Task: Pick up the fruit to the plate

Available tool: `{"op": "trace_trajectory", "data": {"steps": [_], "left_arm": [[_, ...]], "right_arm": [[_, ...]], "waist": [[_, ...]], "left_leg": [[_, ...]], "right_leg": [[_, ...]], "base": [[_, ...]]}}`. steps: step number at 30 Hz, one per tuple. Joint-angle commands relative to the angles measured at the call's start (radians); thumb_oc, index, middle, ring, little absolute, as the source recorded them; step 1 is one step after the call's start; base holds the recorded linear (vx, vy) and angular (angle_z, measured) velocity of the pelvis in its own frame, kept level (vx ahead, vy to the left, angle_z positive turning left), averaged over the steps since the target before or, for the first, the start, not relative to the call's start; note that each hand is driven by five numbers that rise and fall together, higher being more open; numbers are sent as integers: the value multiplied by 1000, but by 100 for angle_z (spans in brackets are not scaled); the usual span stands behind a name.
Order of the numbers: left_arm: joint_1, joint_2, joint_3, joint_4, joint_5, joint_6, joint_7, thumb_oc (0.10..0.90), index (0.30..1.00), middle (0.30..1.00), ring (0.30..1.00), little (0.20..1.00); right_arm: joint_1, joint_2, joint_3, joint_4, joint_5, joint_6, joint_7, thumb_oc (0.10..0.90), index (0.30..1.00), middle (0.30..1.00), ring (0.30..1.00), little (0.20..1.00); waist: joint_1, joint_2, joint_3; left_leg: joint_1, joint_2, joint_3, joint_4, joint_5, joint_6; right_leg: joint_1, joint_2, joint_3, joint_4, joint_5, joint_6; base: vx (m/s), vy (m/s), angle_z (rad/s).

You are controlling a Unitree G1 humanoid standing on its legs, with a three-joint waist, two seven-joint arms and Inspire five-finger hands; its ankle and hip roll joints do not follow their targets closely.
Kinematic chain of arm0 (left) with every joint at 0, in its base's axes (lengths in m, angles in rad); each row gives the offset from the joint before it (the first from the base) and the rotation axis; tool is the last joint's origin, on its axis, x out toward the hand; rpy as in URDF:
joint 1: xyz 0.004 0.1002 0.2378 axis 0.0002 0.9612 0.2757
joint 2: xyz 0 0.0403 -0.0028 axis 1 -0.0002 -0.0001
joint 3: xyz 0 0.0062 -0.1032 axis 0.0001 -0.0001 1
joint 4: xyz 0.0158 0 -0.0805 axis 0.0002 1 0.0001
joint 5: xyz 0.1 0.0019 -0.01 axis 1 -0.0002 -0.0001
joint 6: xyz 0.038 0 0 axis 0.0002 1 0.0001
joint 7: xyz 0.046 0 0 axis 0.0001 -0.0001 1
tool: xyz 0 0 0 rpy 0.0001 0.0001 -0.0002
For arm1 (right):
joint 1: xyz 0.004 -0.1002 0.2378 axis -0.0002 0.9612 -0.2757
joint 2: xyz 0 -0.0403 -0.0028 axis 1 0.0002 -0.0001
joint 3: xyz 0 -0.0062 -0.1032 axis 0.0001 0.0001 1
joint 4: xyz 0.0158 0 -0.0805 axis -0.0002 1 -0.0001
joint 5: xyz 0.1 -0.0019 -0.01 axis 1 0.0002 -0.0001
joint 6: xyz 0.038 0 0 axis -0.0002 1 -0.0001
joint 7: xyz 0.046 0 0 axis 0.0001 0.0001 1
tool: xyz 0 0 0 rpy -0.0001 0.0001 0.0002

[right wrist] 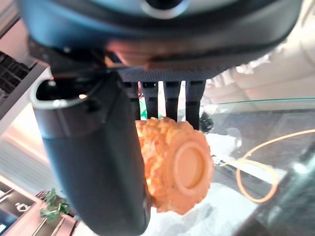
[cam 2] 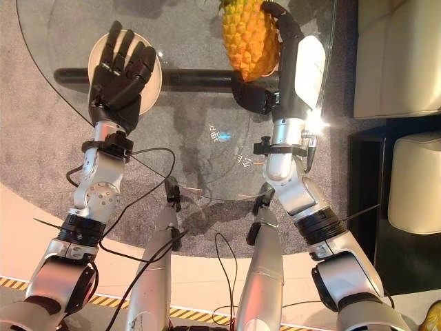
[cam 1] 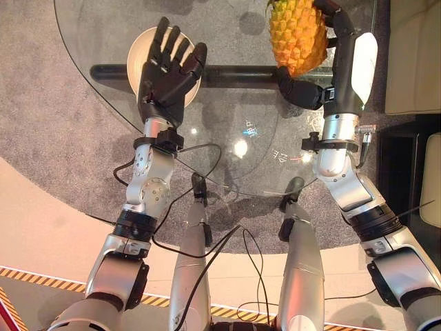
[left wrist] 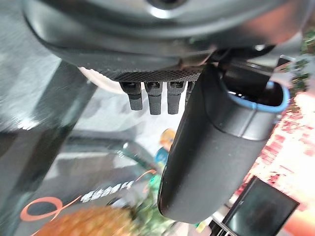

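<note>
Right hand (cam 1: 324,86) wrapped round pineapple (cam 1: 298,34), thumb under, fingers behind; fruit held above far part of glass table (cam 1: 227,148). Left hand (cam 1: 165,69) flat, fingers straight, holding nothing, hovering over cream plate (cam 1: 138,55). Pineapple well apart from plate.

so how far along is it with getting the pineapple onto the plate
Done: the right hand has its fingers and thumb closed round the pineapple. In hand: the fruit is held over the glass table, well to the right of the plate. Left: carrying it across and setting it down. The open left hand hovers over the plate.
</note>
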Motion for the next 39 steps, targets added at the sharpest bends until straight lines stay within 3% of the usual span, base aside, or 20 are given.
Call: {"op": "trace_trajectory", "data": {"steps": [1,17,39], "left_arm": [[-105,37,-18,-151,-59,-38,-85,800,900,900,900,900],[-122,36,-68,-148,-129,7,-129,800,900,900,900,900],[-114,34,-67,-199,-220,-85,-154,800,900,900,900,900]], "right_arm": [[-171,-79,16,-218,-82,-139,-25,100,300,300,300,200],[-215,-110,111,-234,-58,-133,49,100,300,300,300,200],[-231,-154,188,-224,-61,-133,120,100,300,300,300,200]], "waist": [[-13,19,-18],[-13,11,-18],[-7,-1,-18]], "left_leg": [[-28,5,-13,72,-48,-19],[-46,7,-15,80,-51,-18],[-63,3,-26,84,-54,-18]], "right_leg": [[73,-10,-13,-146,84,58],[63,-13,-22,-149,86,59],[54,-14,-31,-151,88,60]], "base": [[0,0,0],[0,0,0],[0,0,0]]}}
